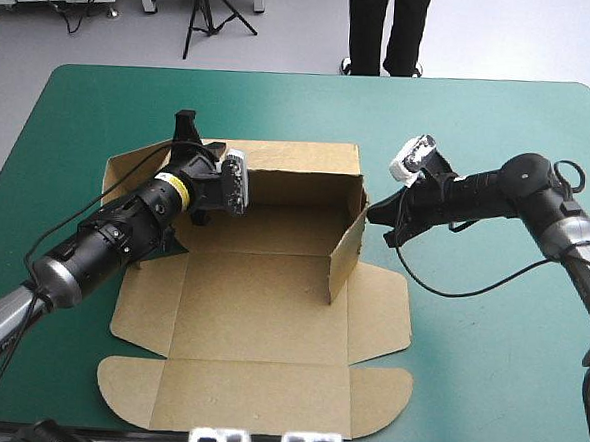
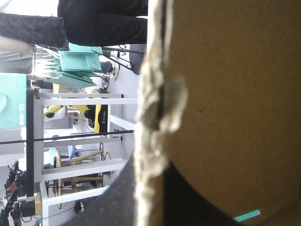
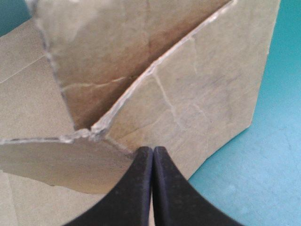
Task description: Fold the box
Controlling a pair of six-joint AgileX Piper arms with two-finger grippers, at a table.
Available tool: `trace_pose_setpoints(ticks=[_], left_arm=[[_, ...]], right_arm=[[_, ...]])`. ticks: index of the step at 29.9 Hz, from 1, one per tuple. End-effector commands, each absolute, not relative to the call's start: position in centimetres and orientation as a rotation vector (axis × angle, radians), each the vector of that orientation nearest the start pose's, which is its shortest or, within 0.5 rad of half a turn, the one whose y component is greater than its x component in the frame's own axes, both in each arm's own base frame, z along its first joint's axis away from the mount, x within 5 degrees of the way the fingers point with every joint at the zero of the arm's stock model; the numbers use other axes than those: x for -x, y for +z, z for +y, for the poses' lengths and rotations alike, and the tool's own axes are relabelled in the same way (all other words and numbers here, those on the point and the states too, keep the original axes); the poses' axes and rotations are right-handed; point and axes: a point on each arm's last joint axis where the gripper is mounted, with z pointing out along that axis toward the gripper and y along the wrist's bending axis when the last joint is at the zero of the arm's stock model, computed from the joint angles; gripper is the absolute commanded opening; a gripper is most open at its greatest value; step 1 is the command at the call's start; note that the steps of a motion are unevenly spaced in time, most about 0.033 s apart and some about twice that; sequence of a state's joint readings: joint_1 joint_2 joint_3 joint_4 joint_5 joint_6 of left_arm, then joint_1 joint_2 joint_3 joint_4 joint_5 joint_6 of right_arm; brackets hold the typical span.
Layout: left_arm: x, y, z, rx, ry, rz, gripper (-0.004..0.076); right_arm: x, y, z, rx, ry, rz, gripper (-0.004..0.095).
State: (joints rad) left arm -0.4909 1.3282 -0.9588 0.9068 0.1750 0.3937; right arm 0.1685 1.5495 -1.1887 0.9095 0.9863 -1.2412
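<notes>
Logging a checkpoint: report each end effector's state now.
Left end effector: shut on the box.
Right end effector: shut, empty, tip at the box wall.

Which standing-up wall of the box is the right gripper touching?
The right wall, its outside against the shut right gripper; the far wall stands apart from it.

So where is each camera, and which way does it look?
High view: above and behind, looking down at table and box; both arms show.
Left wrist view: on left wrist, pressed close against the box's board edge.
Right wrist view: on right wrist, facing the box's raised wall; shut pincer shows.
All share the box.
</notes>
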Motion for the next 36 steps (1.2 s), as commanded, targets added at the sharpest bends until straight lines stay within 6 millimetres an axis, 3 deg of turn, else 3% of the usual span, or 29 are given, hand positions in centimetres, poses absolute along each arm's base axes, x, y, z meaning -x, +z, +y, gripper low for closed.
trace_pose_setpoints(ticks=[1,5,7,9,14,16,31,36], left_arm=[[-26.8,34.1,-13.0,-1.464,0.663,1.294,-0.0008],[-26.7,33.6,-12.9,-1.499,0.687,1.292,-0.0008],[-26.6,33.3,-12.9,-1.508,0.685,1.295,-0.0008],[-26.6,33.0,-12.9,-1.517,0.680,1.295,-0.0008],[-26.5,33.0,-13.0,-1.510,0.669,1.291,-0.0008],[-26.6,33.0,-13.0,-1.512,0.667,1.290,-0.0008],[-25.5,31.3,-15.5,-1.600,0.616,1.371,-0.0008],[-25.4,30.9,-15.2,-1.567,0.586,1.471,-0.0008]], right_arm=[[-29.6,32.1,11.3,1.119,0.717,1.943,-0.0017],[-29.4,31.7,11.0,1.159,0.688,1.979,0.0004],[-29.3,31.5,11.0,1.194,0.686,1.982,0.0091],[-29.0,31.5,11.1,1.232,0.706,1.971,0.0227],[-28.4,31.5,11.2,1.276,0.771,1.977,0.0708],[-28.4,31.4,11.3,1.275,0.777,1.977,0.0785],[-28.7,31.7,15.5,1.159,0.679,1.936,0.0787],[-29.7,31.6,15.4,0.973,0.648,1.999,0.0710]])
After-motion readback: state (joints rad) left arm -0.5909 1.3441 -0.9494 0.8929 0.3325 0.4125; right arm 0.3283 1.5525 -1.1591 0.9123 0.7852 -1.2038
